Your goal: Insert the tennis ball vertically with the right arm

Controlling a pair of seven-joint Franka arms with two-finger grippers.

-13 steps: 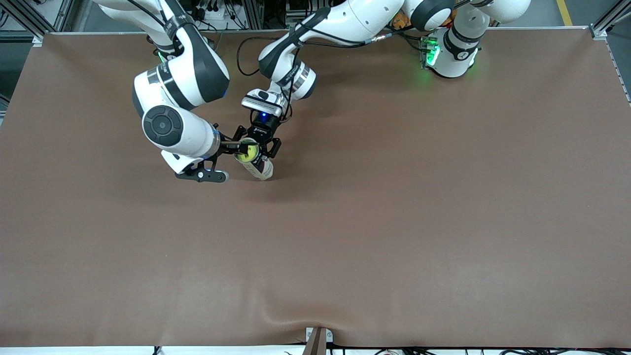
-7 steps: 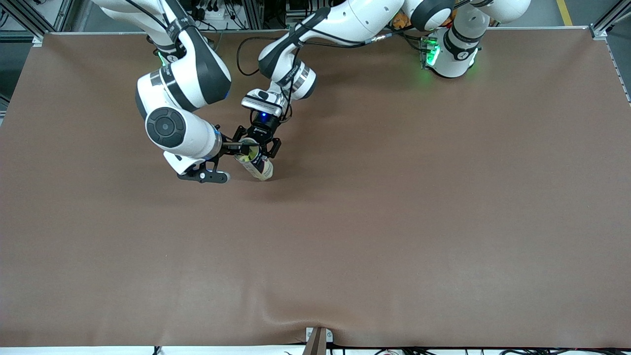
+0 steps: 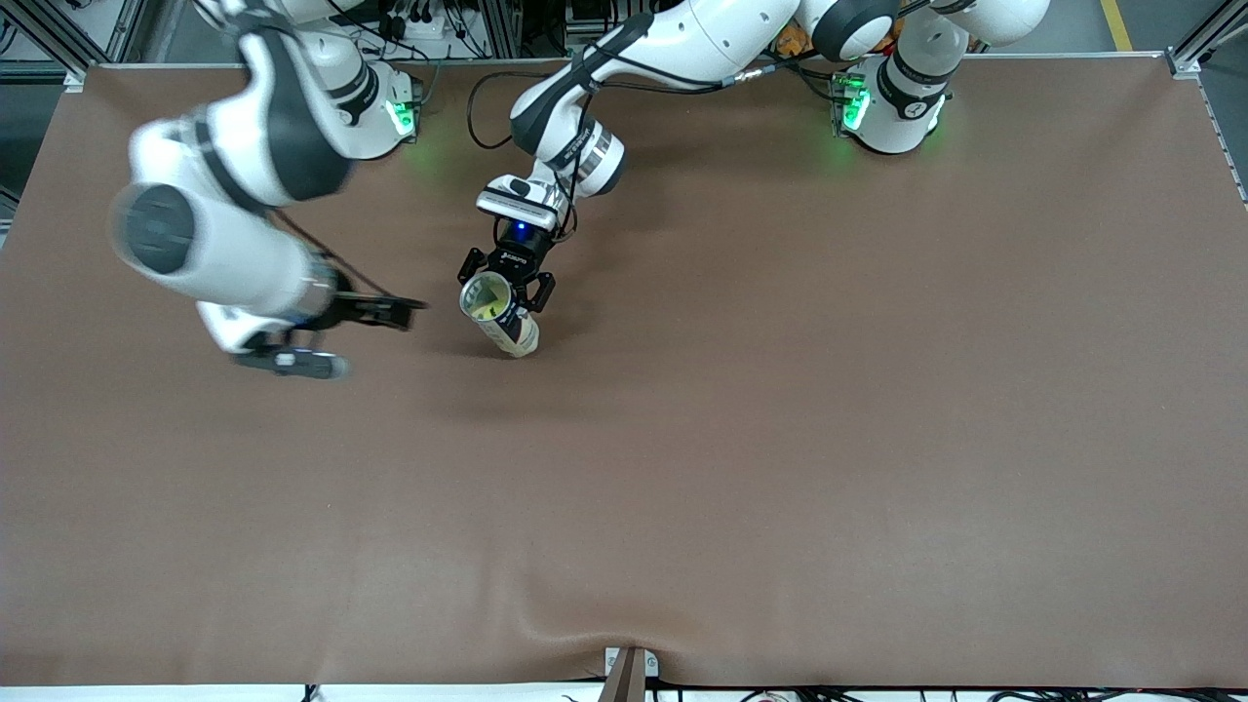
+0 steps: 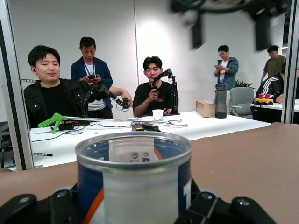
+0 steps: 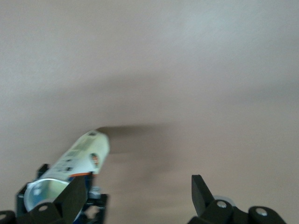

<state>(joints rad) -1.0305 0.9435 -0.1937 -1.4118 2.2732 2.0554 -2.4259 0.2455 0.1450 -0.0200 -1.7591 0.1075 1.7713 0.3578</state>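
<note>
My left gripper grips the upright can; the front view shows the tennis ball sitting inside. My right gripper hangs wide open, holding nothing, over the table toward the right arm's end; its wrist view catches the can's side.

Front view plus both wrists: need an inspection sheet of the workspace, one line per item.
Surface: brown table cover, wrinkled at the edge nearest the front camera.
Job's things: tennis ball can upright on the table, mouth open; yellow-green shows inside in the front view, likely the ball.
Clutter: nothing seen.
Grippers: left gripper has its jaws shut on the can near its rim. Right gripper has open jaws, holds nothing, over the table toward the right arm's end.
Cables: black cable looping on the table near the bases.
Surroundings: people at a white table, left wrist view.
</note>
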